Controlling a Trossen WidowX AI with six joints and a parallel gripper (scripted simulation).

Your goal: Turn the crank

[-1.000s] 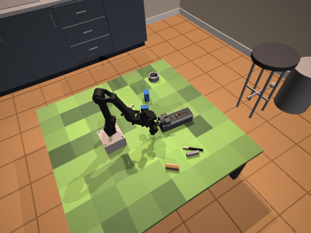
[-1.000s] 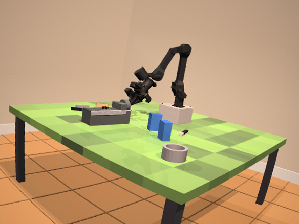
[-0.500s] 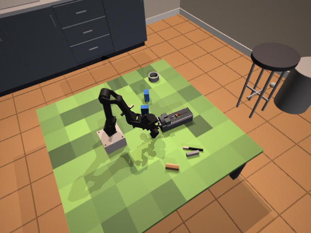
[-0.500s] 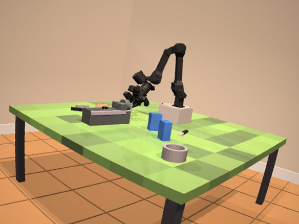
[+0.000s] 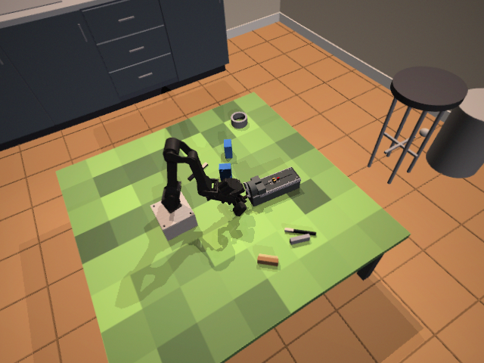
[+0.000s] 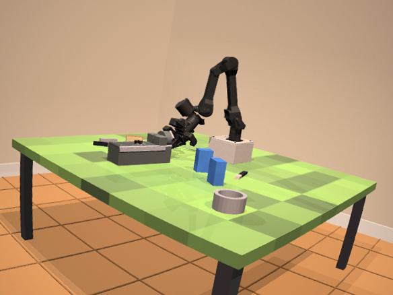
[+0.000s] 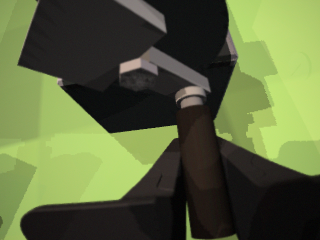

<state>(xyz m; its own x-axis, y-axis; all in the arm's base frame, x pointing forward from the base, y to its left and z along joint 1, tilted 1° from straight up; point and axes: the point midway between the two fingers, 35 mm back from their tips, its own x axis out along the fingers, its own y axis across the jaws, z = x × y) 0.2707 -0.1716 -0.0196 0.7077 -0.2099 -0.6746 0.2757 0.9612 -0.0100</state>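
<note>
The dark grey machine (image 5: 278, 192) (image 6: 140, 157) stands on the table, with its crank end toward the arm. My gripper (image 5: 244, 201) (image 7: 193, 143) is shut on the brown crank handle (image 7: 199, 132), one finger on each side. The pale crank arm (image 7: 181, 72) runs up and left from the handle in the wrist view. The slide's red pointer (image 5: 278, 178) is tiny in the top view. It appears slightly off the brass marks (image 5: 274, 180), toward the end away from the crank. The exact offset is too small to tell. The wrist view does not show the pointer.
Two blue blocks (image 5: 228, 148) (image 6: 203, 160) stand near the arm. A grey ring (image 5: 239, 119) (image 6: 228, 201) lies farther off. A black pen-like stick (image 5: 305, 231), a grey bar (image 5: 299, 239) and an orange block (image 5: 268, 260) lie on the machine's other side.
</note>
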